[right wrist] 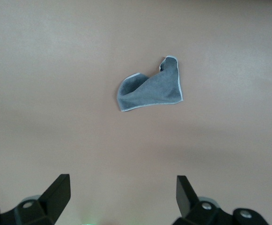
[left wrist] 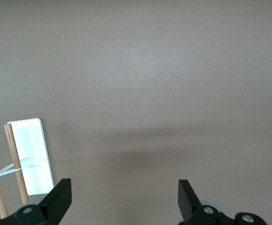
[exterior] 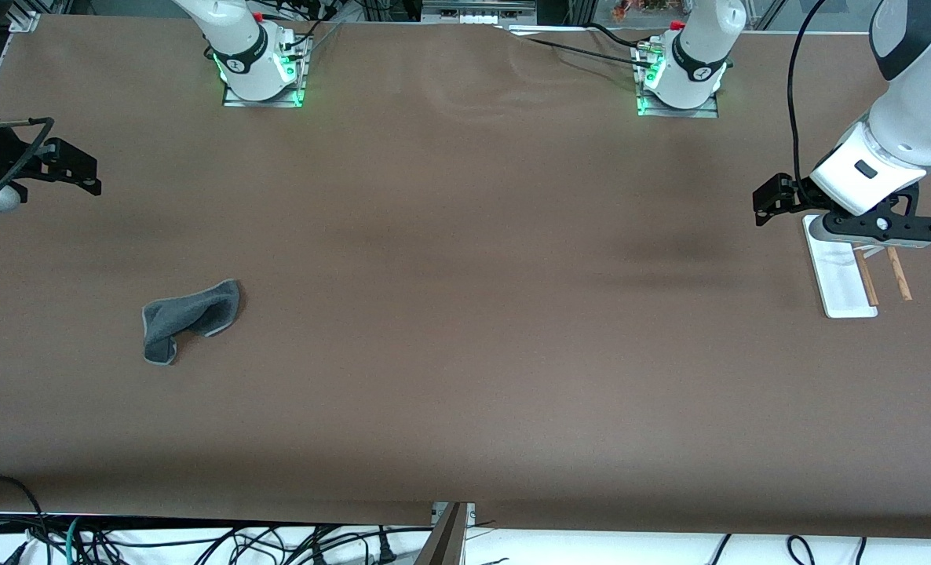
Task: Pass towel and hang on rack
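My right gripper (right wrist: 119, 199) has its fingers (right wrist: 56, 192) spread wide and empty, up over the bare tabletop (exterior: 465, 353) at the right arm's end, and the towel (right wrist: 150, 89) lies flat straight ahead of the gap, crumpled, nearer the front camera than the gripper, its long axis slanting across the finger line. I reckon the right arm takes it, being much the closer, reaching down and forward. My left gripper (left wrist: 124, 199) waits, fingers spread too, over the rack (exterior: 846, 275) at the left arm's end, well apart from the towel.
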